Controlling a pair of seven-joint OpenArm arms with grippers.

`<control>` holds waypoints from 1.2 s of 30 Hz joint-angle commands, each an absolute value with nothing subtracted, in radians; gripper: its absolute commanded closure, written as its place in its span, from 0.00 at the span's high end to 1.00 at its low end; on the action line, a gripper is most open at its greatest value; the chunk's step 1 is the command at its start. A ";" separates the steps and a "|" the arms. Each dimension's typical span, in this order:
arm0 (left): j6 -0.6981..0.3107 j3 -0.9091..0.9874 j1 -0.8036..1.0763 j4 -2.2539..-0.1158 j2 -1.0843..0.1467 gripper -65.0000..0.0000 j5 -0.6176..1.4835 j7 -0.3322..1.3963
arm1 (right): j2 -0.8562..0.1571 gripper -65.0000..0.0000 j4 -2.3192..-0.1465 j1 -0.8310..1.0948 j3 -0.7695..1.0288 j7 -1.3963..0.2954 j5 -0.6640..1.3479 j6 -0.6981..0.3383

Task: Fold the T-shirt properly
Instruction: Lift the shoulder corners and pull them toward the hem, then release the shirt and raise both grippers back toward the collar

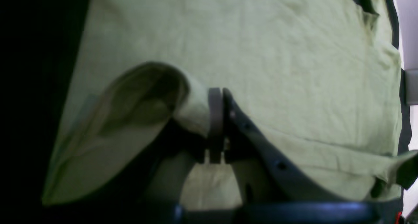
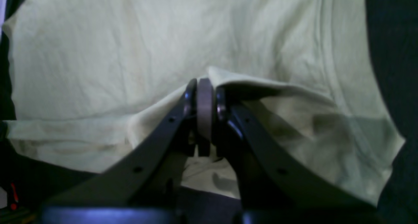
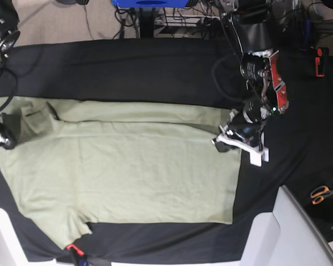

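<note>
The T-shirt — pale sage green, softly wrinkled — lies spread flat on the black table cloth. The left gripper pinches a raised fold of its edge, cloth billowing left of the fingers. The right gripper is likewise clamped on a lifted fold — fabric drapes to its right.

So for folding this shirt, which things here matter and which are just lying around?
Part of the job:
- T-shirt, spread on the black cloth
- left gripper, jaws shut on a fold of the T-shirt
- right gripper, jaws shut on a fold of the T-shirt

Just lying about:
- scissors, on the black cloth off to one side
- cables on the floor
</note>
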State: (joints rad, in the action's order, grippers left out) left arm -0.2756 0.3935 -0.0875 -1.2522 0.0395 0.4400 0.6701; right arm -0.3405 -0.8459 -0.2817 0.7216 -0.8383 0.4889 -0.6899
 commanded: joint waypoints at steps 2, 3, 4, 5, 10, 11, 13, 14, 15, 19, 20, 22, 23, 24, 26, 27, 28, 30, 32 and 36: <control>-0.283 0.394 -0.120 -1.267 0.045 0.00 0.435 0.651 | -0.366 0.00 -0.852 -0.317 0.720 -0.819 0.504 -0.698; -0.283 0.394 -0.127 -1.259 0.047 0.00 0.426 0.651 | -0.366 0.00 -0.845 -0.325 0.704 -0.819 0.504 -0.698; -0.283 0.394 -0.127 -1.251 0.048 0.00 0.423 0.651 | -0.374 0.00 -0.840 -0.332 0.680 -0.819 0.504 -0.698; -0.283 0.394 -0.128 -1.242 0.048 0.00 0.423 0.651 | -0.378 0.00 -0.837 -0.337 0.659 -0.817 0.504 -0.698; -0.282 0.401 -0.139 -1.207 0.048 0.00 0.424 0.628 | -0.380 0.01 -0.812 -0.349 0.634 -0.768 0.506 -0.698; -0.282 0.400 -0.139 -1.205 0.048 0.00 0.424 0.615 | -0.380 0.01 -0.803 -0.357 0.634 -0.768 0.506 -0.698; -0.282 0.395 -0.137 -1.205 0.047 0.00 0.420 0.602 | -0.384 0.02 -0.785 -0.358 0.634 -0.756 0.506 -0.698; -0.282 0.395 -0.137 -1.205 0.047 0.00 0.423 0.604 | -0.386 0.04 -0.779 -0.358 0.634 -0.745 0.506 -0.698; -0.282 0.395 -0.137 -1.205 0.047 0.00 0.423 0.604 | -0.386 0.08 -0.777 -0.358 0.636 -0.737 0.506 -0.698; -0.282 0.407 -0.142 -1.205 0.044 0.00 0.426 0.602 | -0.386 0.42 -0.786 -0.357 0.639 -0.700 0.510 -0.698; -0.282 0.407 -0.147 -1.205 0.042 0.11 0.426 0.601 | -0.386 0.52 -0.786 -0.358 0.653 -0.697 0.510 -0.698; -0.282 0.420 -0.160 -1.214 0.042 0.44 0.426 0.601 | -0.386 0.72 -0.794 -0.360 0.720 -0.697 0.510 -0.698; -0.282 0.437 -0.162 -1.221 0.042 0.60 0.426 0.601 | -0.384 0.80 -0.809 -0.358 0.763 -0.704 0.510 -0.698; -0.282 0.456 -0.163 -1.236 0.042 0.74 0.427 0.601 | -0.380 0.86 -0.829 -0.355 0.806 -0.707 0.510 -0.698; -0.285 0.495 -0.157 -1.293 0.047 0.99 0.427 0.602 | -0.380 0.88 -0.891 -0.346 0.875 -0.731 0.510 -0.698; -0.285 0.512 -0.143 -1.333 0.047 1.00 0.427 0.605 | -0.380 0.87 -0.926 -0.329 0.911 -0.760 0.510 -0.698; -0.285 0.529 -0.122 -1.379 0.048 1.00 0.429 0.607 | -0.378 0.86 -0.974 -0.317 0.946 -0.802 0.510 -0.698; -0.285 0.541 -0.076 -1.461 0.048 1.00 0.452 0.610 | -0.377 0.84 -1.053 -0.286 1.017 -0.901 0.510 -0.698; -0.285 0.532 0.010 -1.534 0.042 1.00 0.516 0.622 | -0.351 0.82 -1.129 -0.239 1.101 -1.006 0.510 -0.698; -0.285 0.529 0.171 -1.577 0.013 0.85 0.618 0.636 | -0.266 0.81 -1.237 -0.143 1.234 -1.122 0.506 -0.698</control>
State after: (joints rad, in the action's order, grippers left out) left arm -0.2756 0.5220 0.1864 -1.5555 0.0288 0.5987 0.6636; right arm -0.2455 -1.2190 -0.1230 1.2392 -1.1381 0.4789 -0.6903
